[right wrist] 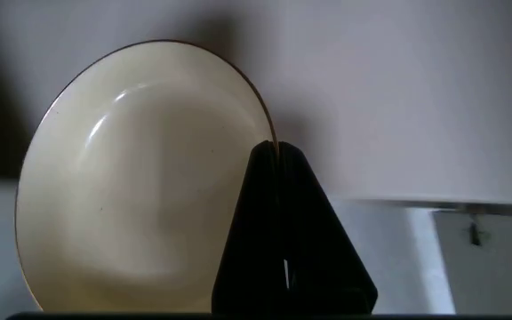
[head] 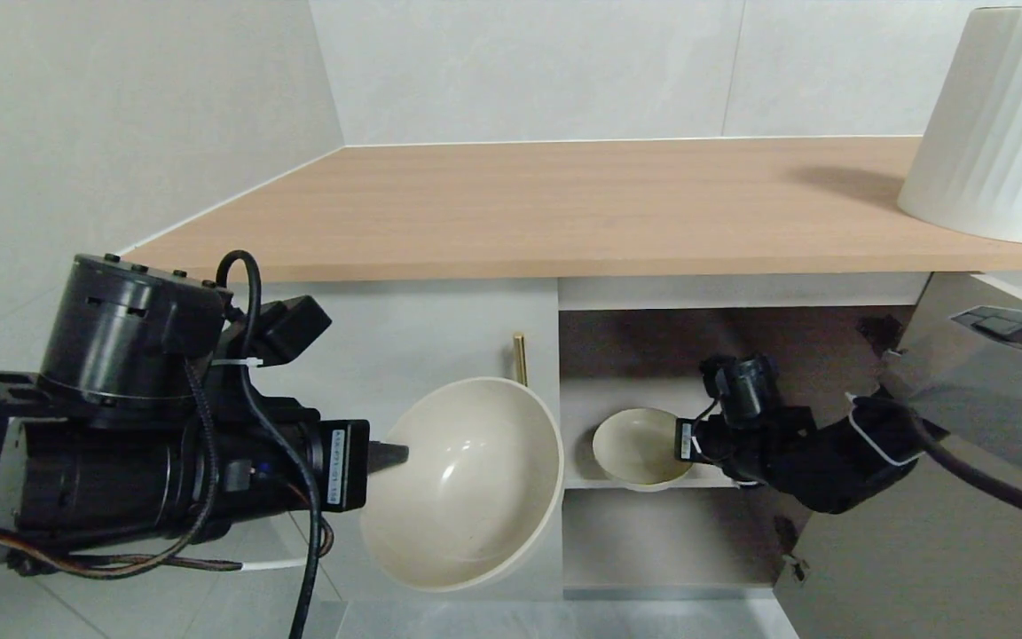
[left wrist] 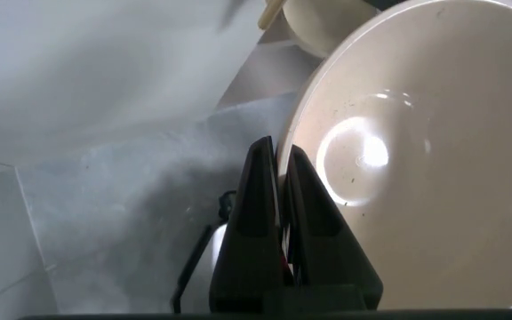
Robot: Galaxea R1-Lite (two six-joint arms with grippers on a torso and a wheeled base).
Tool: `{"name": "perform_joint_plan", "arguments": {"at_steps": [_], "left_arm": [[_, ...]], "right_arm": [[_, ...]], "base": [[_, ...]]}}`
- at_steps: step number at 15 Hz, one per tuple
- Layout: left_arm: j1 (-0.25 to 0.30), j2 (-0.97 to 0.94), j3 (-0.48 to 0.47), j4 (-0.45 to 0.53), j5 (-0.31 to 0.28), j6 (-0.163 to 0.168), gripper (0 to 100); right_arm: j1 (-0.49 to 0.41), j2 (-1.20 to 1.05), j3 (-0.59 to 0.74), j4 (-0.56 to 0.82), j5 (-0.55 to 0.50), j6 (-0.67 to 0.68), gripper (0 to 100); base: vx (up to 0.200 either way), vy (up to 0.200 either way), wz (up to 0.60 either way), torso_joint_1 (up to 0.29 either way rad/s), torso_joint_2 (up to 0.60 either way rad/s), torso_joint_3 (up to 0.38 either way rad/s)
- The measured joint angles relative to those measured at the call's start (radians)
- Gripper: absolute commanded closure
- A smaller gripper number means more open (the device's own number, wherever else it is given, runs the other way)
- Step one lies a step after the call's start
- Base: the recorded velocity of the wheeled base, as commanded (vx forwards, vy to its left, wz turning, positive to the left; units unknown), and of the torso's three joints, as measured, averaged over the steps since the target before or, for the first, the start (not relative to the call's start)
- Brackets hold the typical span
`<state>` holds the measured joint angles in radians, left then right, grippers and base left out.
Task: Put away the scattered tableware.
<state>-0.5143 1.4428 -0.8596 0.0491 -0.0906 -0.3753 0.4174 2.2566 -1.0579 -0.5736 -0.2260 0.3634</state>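
Wooden countertop [head: 564,204]; cabinet [head: 653,541] apparently open.

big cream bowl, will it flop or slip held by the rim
Probably stiff: the big bowl holds its round shape though the left gripper pinches only its rim. Its glossy inside suggests it could slip or pivot in the fingers.

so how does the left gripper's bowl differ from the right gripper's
The left bowl looks larger and deeper; the right bowl looks smaller and shallower. The left bowl hangs outside before the closed door; the right bowl is inside the open cabinet, by its shelf. Both are cream, pinched at the rim.
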Motion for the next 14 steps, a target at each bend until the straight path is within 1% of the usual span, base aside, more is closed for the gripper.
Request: {"name": "perform_joint_plan", "arguments": {"at_steps": [4,8,11,14], "left_arm": [[-0.003,0.013,0.001,0.000,0.002,0.000,100],[-0.013,0.040,0.001,0.000,0.045,0.000,100],[-0.023,0.050,0.001,0.000,0.052,0.000,100],[-0.024,0.053,0.000,0.000,0.053,0.000,100]], "right_arm": [[-0.047,0.096,-0.069,-0.005,-0.081,0.004,100],[-0.071,0.144,-0.108,-0.004,-0.106,0.010,100],[-0.086,0.173,-0.144,-0.005,-0.155,0.011,100],[-0.093,0.186,-0.157,-0.005,-0.162,0.021,100]], "base": [[0.000,0.000,0.00,0.000,0.00,0.000],[0.000,0.000,0.00,0.000,0.00,0.000],[0.000,0.000,0.00,0.000,0.00,0.000],[0.000,0.000,0.00,0.000,0.00,0.000]]}}
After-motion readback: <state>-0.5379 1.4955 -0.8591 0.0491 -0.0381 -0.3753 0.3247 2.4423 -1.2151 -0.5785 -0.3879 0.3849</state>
